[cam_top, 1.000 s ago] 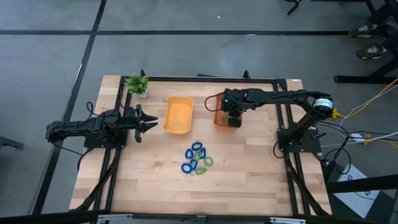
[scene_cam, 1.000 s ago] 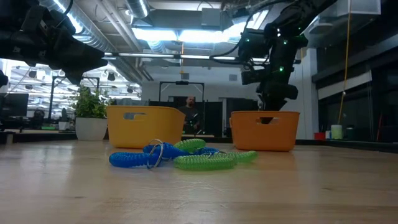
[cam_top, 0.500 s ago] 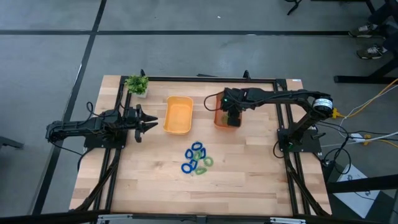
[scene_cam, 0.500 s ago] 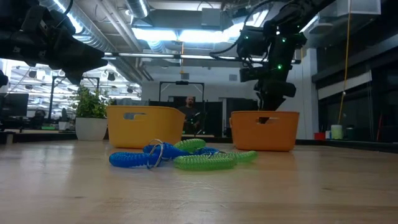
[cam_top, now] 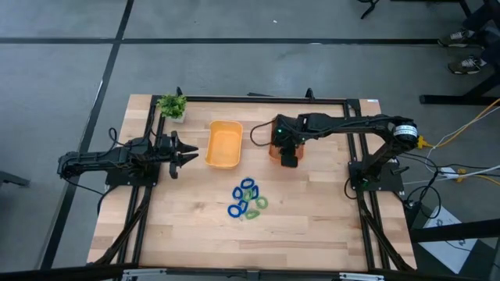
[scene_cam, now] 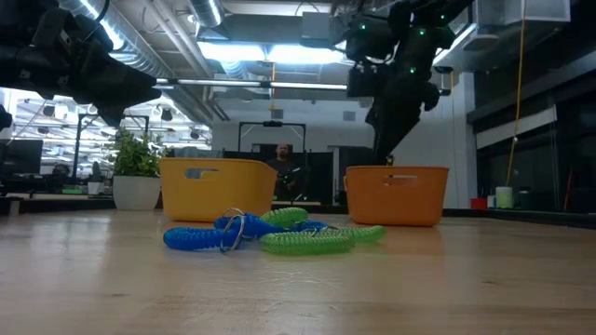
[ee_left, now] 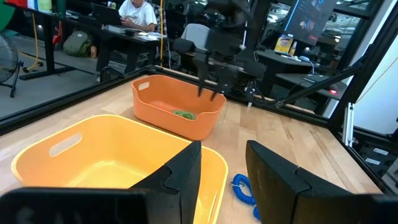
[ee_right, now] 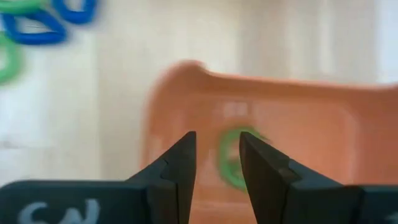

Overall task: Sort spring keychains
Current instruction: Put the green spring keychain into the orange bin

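1 green keychain (ee_right: 231, 158) lies in the orange bin (cam_top: 275, 147); both grippers' fingers (ee_right: 177, 168) stand apart, empty.

Two bins (cam_top: 224, 144) (cam_top: 275, 148) sit side by side; keychains (cam_top: 248, 199) lie at their 6 o'clock, plant (cam_top: 172, 105) at 10 o'clock.

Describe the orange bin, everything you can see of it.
The orange bin is a small rectangular tub, plastic by its look, with rounded corners and a handle slot in one end wall. It stands upright on the wooden table, right of the yellow bin. One green spring keychain lies inside. The right gripper hovers above it, empty.
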